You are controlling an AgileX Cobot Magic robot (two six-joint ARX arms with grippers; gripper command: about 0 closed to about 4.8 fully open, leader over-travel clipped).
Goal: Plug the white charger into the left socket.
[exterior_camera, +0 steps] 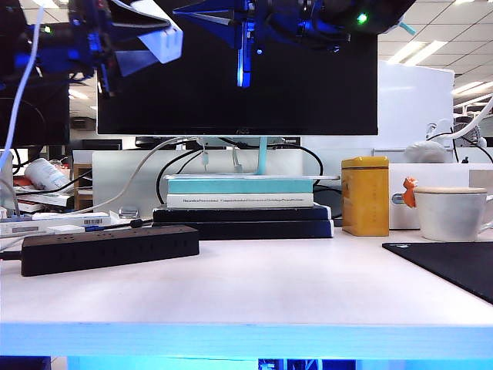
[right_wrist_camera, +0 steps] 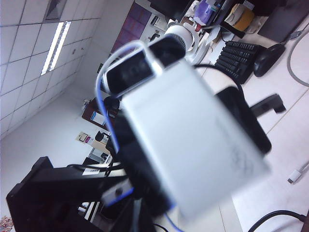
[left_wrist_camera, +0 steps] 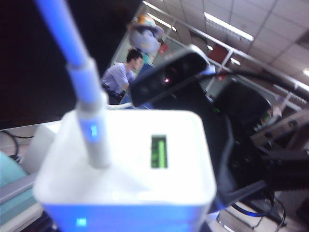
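White charger (left_wrist_camera: 125,164) aloft — left claw (exterior_camera: 150,35)

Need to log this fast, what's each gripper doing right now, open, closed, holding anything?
Left gripper: closed on the white charger, raised in front of the monitor.
Right gripper: closed, holding nothing visible, up beside the charger.

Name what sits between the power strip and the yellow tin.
Books stacked on flat black boxes, in the exterior view. Overhead, the left claw holds the charger near the right claw.
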